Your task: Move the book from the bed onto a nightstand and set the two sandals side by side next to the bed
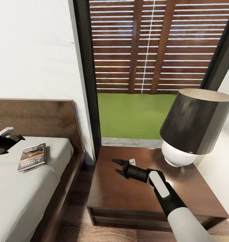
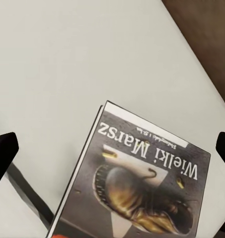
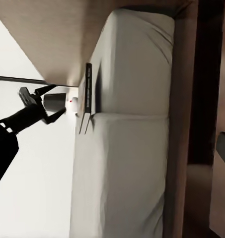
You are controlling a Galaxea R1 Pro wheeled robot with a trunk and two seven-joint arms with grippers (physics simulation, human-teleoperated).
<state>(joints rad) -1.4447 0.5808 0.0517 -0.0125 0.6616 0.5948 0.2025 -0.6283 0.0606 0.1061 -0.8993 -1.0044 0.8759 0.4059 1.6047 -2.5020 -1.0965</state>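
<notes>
The book (image 1: pixel 32 157) lies flat on the bed's pale mattress (image 1: pixel 13 198), near the dark headboard. My left gripper (image 1: pixel 17 137) hovers just left of it, open and empty. From the left wrist view the book's cover (image 2: pixel 142 183) lies below my left gripper (image 2: pixel 112 148), with one fingertip (image 2: pixel 3 153) at each side of the picture. My right gripper (image 1: pixel 115 166) is open over the top of the nightstand (image 1: pixel 118 198), holding nothing. The right wrist view looks across at the book's edge (image 3: pixel 87 96) and the left gripper (image 3: pixel 42 101). The sandals are out of view.
A table lamp (image 1: pixel 193 126) with a dark shade and white base stands on the nightstand's back right. A dark-framed window (image 1: pixel 151 50) with wooden slats is behind it. A narrow strip of wood floor (image 1: pixel 74 215) separates bed and nightstand.
</notes>
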